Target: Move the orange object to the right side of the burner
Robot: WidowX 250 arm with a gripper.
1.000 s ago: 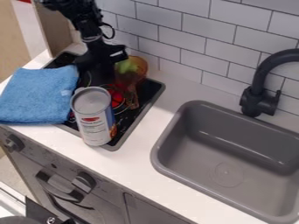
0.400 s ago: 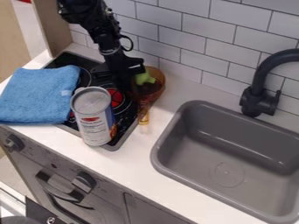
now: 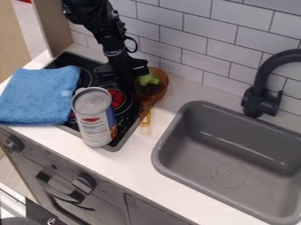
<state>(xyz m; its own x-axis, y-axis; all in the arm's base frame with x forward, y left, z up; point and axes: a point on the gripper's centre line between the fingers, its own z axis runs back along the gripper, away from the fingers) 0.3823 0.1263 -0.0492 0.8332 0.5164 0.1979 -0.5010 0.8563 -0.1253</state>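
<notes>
Camera view: a black robot arm [image 3: 106, 33] is hanging over the back left part of the white desk [image 3: 132, 165], its black gripper [image 3: 129, 85] pressing in close beside a translucent orange pan with a rounded bowl [image 3: 157, 93]. Whether the gripper is grasping the pan or merely leaning against it, one cannot tell. The pan is sitting across the right edge of the black stovetop [image 3: 69, 60], to the right of the red-marked burner [image 3: 117, 97], its handle [image 3: 144, 117] pointing toward the desk's front edge. A soft green object [image 3: 148, 79] is lying inside the bowl.

Judging by the task, the step in hand is shifting the pan rightward, and the job is looking nearly finished. Good handling is calling for a low, slow, level slide toward the desk's right edge, keeping the green load from tipping out. The handle is needing room to clear the tall, pale cylindrical can [image 3: 94, 118] near the stovetop's front corner, while the tiled wall [image 3: 194, 48] is limiting any drift toward the desk's back edge. Stopping short of the gray sink [image 3: 226, 149] is mattering too, before a gentle release straight upward.
</notes>
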